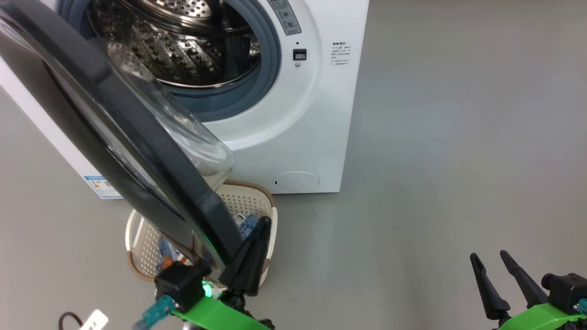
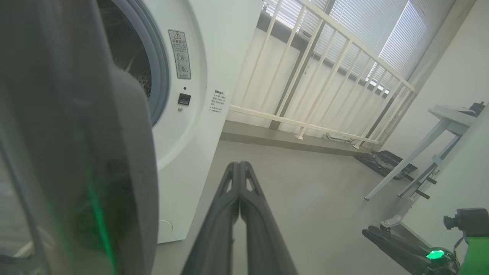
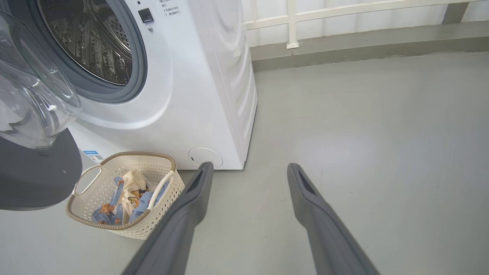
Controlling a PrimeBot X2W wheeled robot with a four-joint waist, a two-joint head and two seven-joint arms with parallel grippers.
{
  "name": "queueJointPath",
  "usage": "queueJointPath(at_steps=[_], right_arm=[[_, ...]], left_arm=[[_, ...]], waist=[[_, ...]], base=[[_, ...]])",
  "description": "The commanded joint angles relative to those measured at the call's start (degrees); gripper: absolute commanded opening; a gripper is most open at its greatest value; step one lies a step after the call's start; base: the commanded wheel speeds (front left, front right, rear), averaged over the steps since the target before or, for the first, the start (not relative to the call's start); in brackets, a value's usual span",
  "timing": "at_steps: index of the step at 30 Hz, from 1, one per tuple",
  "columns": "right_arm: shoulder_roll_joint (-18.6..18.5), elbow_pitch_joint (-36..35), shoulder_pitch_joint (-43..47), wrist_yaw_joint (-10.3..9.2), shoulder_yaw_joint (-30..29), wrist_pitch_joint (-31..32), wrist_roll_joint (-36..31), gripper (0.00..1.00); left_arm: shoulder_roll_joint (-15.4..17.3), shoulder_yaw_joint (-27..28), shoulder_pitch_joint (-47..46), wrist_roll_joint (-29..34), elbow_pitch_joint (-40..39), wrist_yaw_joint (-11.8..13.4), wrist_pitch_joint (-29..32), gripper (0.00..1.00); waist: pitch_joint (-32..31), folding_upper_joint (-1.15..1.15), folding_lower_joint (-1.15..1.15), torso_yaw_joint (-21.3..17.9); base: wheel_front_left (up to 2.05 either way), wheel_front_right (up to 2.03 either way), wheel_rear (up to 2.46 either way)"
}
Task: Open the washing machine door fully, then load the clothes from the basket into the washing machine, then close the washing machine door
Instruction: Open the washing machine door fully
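The washing machine [image 1: 312, 114] stands with its steel drum [image 3: 88, 38] exposed. Its black-rimmed door [image 1: 192, 192] hangs open and swings out toward me, the glass bowl [image 1: 183, 133] facing the drum. Under the door's lower end sits the cream basket [image 3: 153, 225] with blue and cream clothes [image 3: 131, 191] inside. My left gripper [image 1: 263, 222] is shut with nothing in it, its fingers right against the door's outer edge, above the basket. Low at the right, well away from the machine, my right gripper [image 1: 487, 255] is open over bare floor.
Grey floor [image 1: 458, 137] stretches wide to the right of the machine. A white railing [image 2: 324, 68] runs behind it. A white table's legs [image 2: 412, 160] and a black case [image 2: 386, 160] stand off to the right. A cable with a white tag [image 1: 91, 321] lies near my base.
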Motion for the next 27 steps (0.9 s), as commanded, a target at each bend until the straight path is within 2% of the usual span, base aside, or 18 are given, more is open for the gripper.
queueJointPath(at_steps=[1,13,27], right_arm=[[-1.2,-1.5,-1.0,0.09,1.2,-0.7,-0.5,1.0],[-1.3,-2.0,-1.4,0.09,1.3,-0.7,-0.7,1.0],[-1.5,-2.3,-1.8,0.09,1.0,-0.7,-0.9,1.0]], left_arm=[[0.1,2.4,-2.8,-0.8,0.0,-0.2,-0.3,0.0],[0.1,5.1,-4.5,-2.2,5.5,-0.2,-0.3,0.0],[0.1,7.5,-3.1,-1.6,5.5,-0.2,-0.3,0.0]], waist=[[0.1,0.0,0.0,0.1],[0.6,0.0,0.0,0.6],[1.1,0.0,0.0,2.0]], base=[[0.0,0.0,0.0],[0.0,0.0,0.0],[0.0,0.0,0.0]])
